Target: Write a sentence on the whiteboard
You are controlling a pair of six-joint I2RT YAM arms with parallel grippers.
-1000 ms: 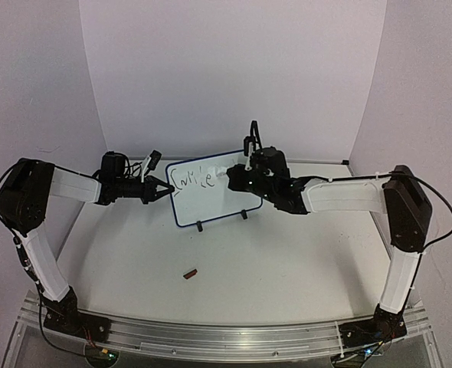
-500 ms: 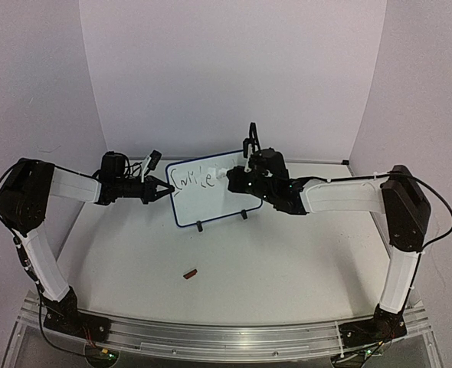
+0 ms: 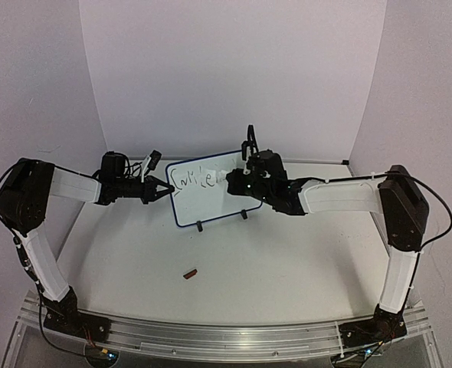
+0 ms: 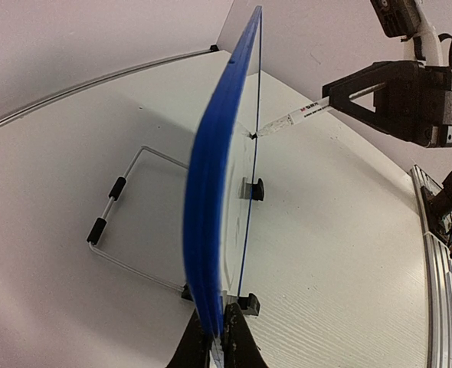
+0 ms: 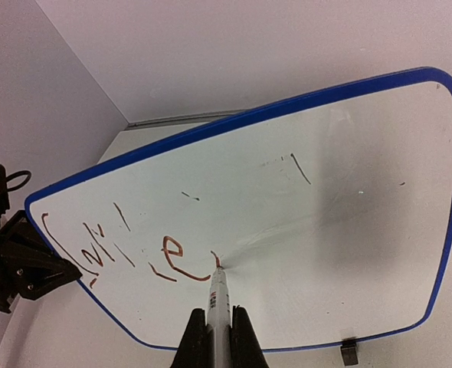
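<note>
The whiteboard stands upright on two black feet at the table's middle back. My left gripper is shut on its left blue edge, which the left wrist view shows edge-on between my fingers. My right gripper is shut on a white marker, its tip touching the board face. Reddish-brown scrawled letters, the sentence, run along the board's left half in one line. The tip rests just right of the last letter.
A small dark red marker cap lies on the white table in front of the board. A wire stand with black sleeves props up the board from behind. White walls close in the back and both sides.
My right gripper has shifted slightly left along the board with the marker. The left arm and the board have not moved.
</note>
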